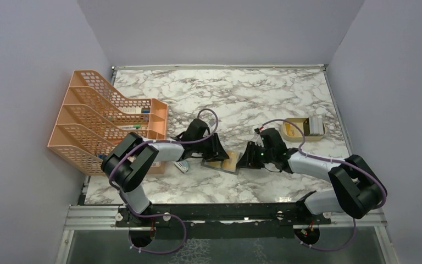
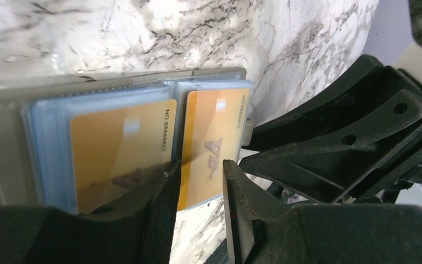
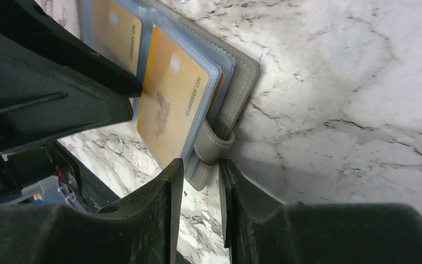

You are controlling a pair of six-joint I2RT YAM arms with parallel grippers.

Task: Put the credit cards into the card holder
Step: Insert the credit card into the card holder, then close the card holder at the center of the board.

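From above, you have the card holder (image 1: 223,164) lying open on the marble table (image 1: 264,99), midway along and toward its near edge, with the left gripper (image 1: 215,155) and right gripper (image 1: 245,160) at either side. Your left wrist view shows two gold credit cards (image 2: 121,148) in its blue pockets; the left jaws stand apart over the holder's edge, clasping nothing. In your right wrist view the jaws sit narrowly apart at the snap tab (image 3: 214,148); whether they pinch it, I cannot tell.

Bright even overhead light; soft shadows; wrist fgnd blurry.
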